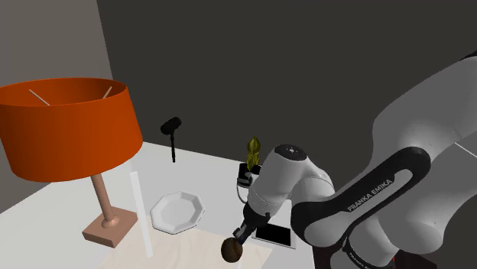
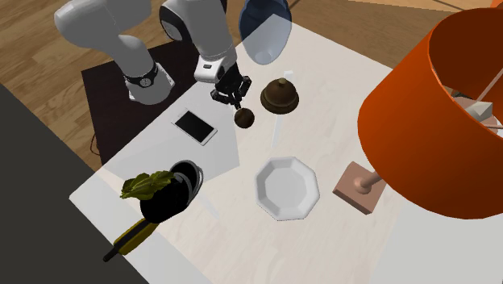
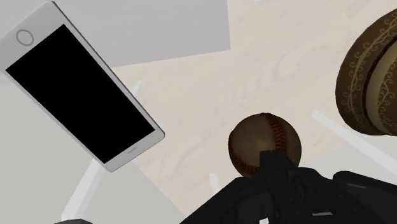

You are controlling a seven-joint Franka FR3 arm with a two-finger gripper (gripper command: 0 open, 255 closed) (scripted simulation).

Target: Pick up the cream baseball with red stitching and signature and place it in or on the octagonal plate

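The brown, red-stitched baseball point(image 2: 245, 118) sits right at my gripper point(image 2: 232, 97), though I cannot tell whether the claw is pinching it or spread. A phone point(image 2: 195, 127) near the table point(image 2: 330, 73) edge flanks one side, a brown dome point(image 2: 280, 95) the other. Farther on, open tabletop reaches the white octagonal plate point(image 2: 286, 187), the orange lamp point(image 2: 439, 113) beyond; the arm point(image 1: 369, 195) reads FRANKA EMIKA.
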